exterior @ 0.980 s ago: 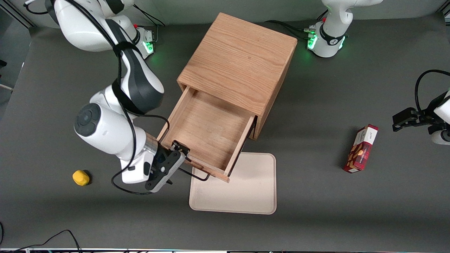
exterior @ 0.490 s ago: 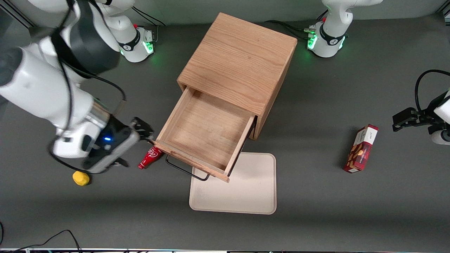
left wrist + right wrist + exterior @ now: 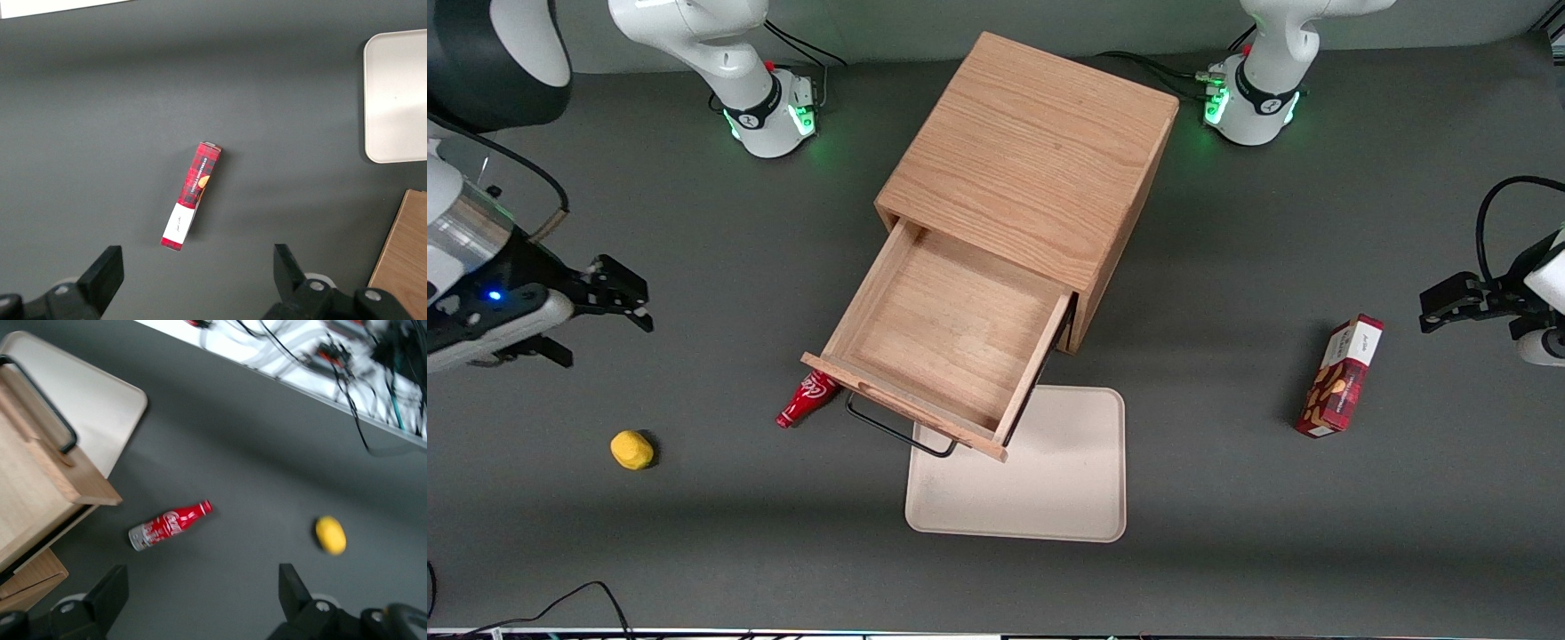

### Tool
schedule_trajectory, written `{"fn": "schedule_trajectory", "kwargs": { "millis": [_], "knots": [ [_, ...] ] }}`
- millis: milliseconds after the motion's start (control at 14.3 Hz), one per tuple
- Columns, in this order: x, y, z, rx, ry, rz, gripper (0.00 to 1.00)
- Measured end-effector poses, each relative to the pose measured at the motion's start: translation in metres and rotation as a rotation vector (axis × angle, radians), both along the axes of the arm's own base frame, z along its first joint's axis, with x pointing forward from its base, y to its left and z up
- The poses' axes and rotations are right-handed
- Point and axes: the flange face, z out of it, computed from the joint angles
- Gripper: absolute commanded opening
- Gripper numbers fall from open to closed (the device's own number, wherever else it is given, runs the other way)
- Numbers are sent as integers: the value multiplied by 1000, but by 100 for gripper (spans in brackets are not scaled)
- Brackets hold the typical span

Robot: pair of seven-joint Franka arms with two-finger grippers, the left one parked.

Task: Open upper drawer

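Observation:
The upper drawer point(image 3: 947, 338) of the oak cabinet point(image 3: 1032, 151) stands pulled far out, its light-wood inside bare. Its thin black wire handle point(image 3: 898, 436) juts from the front panel over the tray's edge, with nothing holding it. My gripper point(image 3: 640, 302) hangs above the table toward the working arm's end, well apart from the drawer, open and empty. The right wrist view shows the drawer's front corner point(image 3: 33, 473) and handle point(image 3: 43, 407), with both fingers point(image 3: 110, 593) spread wide around the gripper's point(image 3: 200, 593) bare gap.
A red bottle point(image 3: 807, 398) point(image 3: 170, 523) lies on the table beside the drawer's front corner. A yellow lump point(image 3: 631, 449) point(image 3: 331, 535) sits nearer the front camera than my gripper. A beige tray point(image 3: 1040, 480) lies in front of the cabinet. A red box point(image 3: 1341, 375) rests toward the parked arm's end.
My gripper has let go of the handle and swung away toward the working arm's end of the table, uncovering the red bottle. The drawer has stayed pulled out.

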Motion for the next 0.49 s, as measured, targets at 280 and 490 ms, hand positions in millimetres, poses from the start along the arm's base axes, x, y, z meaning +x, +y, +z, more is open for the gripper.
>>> {"fn": "schedule_trajectory", "kwargs": {
  "millis": [280,490],
  "knots": [
    [-30,-17,-27,15,80,-272,100],
    [-45,-44,-43,18,133,-376,100]
  ]
}}
